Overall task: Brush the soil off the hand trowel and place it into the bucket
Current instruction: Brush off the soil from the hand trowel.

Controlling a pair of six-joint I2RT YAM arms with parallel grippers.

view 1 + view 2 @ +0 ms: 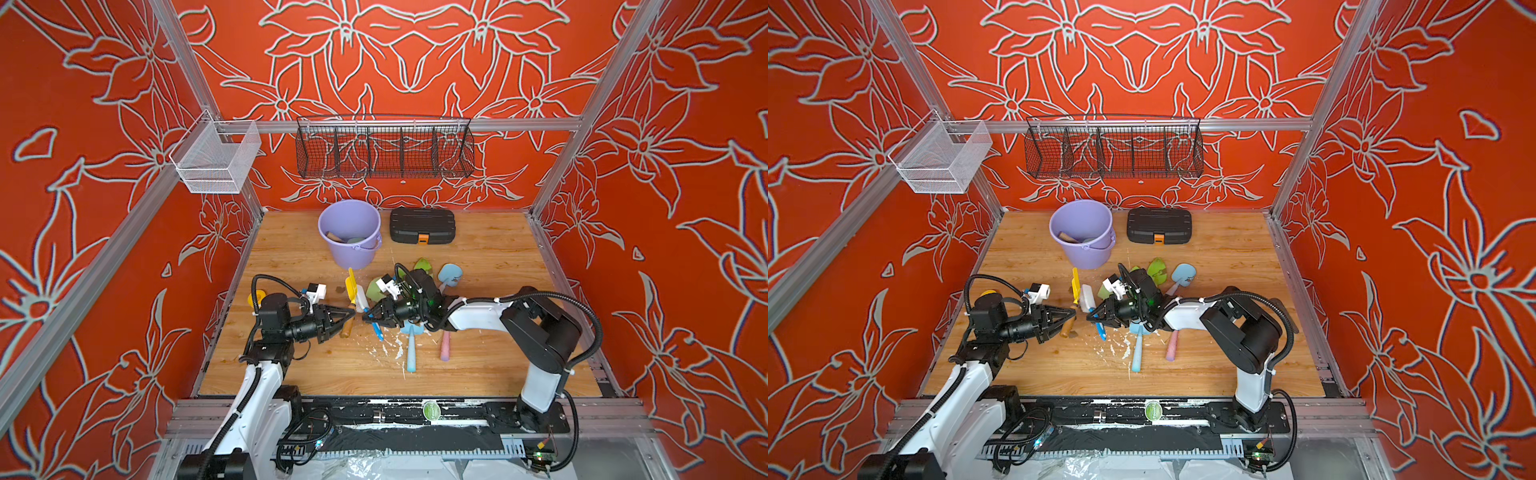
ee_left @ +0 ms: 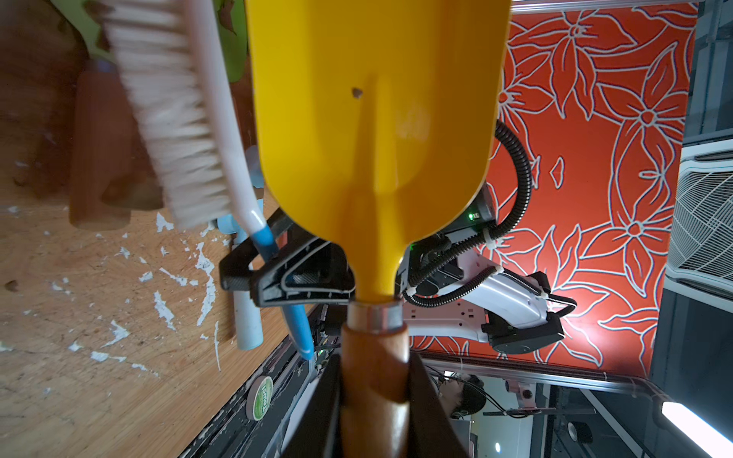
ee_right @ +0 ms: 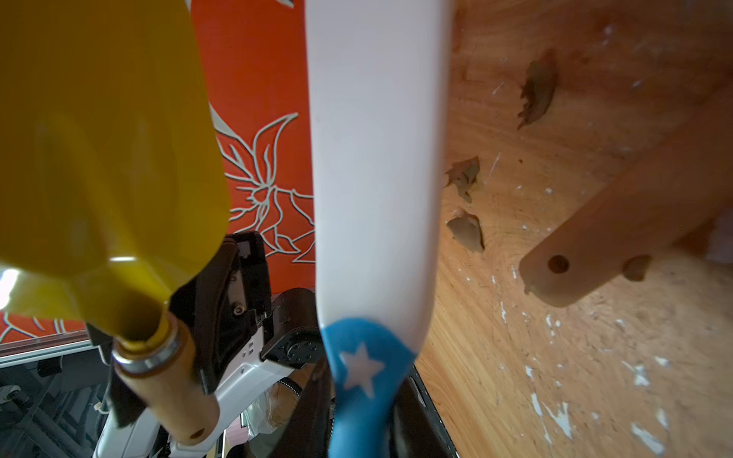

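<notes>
We logged the wooden tabletop (image 1: 498, 266) carrying the lavender bucket (image 1: 352, 253) beside a black case (image 1: 422, 224) at its far edge, a light-blue trowel (image 1: 411, 355) and a pink handle (image 1: 445, 348) nearer, among soil clumps (image 3: 467, 233) and white flecks (image 1: 388, 348).

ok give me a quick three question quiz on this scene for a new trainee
1. True or false: the right gripper holds the brush by its blue handle.
2. The left gripper is shut on: A the brush, B the yellow trowel, C the bucket.
3. Fill in: the yellow trowel is not yet in the bucket, and a dark speck of soil shows on its ___.

Key: 1 true; 2 B; 3 blade.
</notes>
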